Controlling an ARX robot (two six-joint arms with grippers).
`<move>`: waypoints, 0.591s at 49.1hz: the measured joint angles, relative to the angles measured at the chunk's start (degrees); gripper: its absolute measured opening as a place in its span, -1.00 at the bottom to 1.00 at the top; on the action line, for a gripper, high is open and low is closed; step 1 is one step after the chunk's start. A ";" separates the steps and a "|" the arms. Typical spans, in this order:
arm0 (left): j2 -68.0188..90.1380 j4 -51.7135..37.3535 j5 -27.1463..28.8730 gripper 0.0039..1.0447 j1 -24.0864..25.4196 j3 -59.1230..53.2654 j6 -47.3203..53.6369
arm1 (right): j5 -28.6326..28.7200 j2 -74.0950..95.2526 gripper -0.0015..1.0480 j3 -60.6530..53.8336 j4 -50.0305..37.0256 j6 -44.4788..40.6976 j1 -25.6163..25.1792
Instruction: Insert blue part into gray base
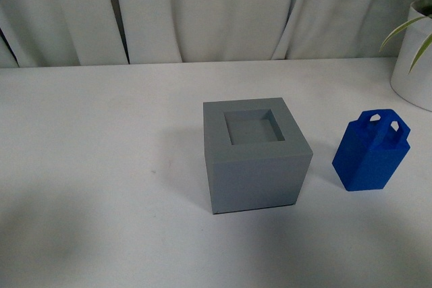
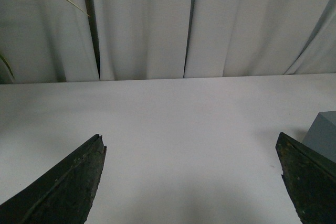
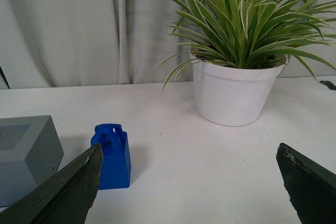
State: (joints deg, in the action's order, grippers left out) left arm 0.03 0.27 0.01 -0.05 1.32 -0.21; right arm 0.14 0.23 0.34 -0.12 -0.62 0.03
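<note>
The gray base [image 1: 255, 156] stands mid-table, its square top recess empty. To its right the blue part [image 1: 372, 150] stands upright on the table, two small loops on its tapered top. Neither arm shows in the front view. My left gripper [image 2: 191, 148] is open over bare table, with a corner of the gray base [image 2: 323, 132] beside one finger. My right gripper [image 3: 189, 153] is open too; the blue part [image 3: 113, 157] stands just beyond one fingertip, and the gray base [image 3: 26, 156] sits past it.
A white pot with a striped green plant [image 3: 236, 90] stands at the back right of the white table [image 1: 101, 166]; its edge shows as the white pot [image 1: 415, 69] in the front view. Pale curtains [image 1: 202, 11] hang behind the table.
</note>
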 joint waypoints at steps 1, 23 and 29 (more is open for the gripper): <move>0.00 0.00 0.00 0.89 0.00 0.00 0.00 | 0.00 0.00 0.86 0.00 0.00 0.00 0.00; 0.00 0.00 0.00 0.89 0.00 0.00 -0.02 | 0.00 0.00 0.86 0.00 0.00 0.00 0.00; 0.00 0.00 0.00 0.89 0.00 0.00 -0.02 | 0.00 0.00 0.86 0.00 0.00 0.00 0.00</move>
State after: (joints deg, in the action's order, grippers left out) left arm 0.03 0.27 0.01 -0.05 1.32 -0.23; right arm 0.14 0.23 0.34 -0.12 -0.62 0.03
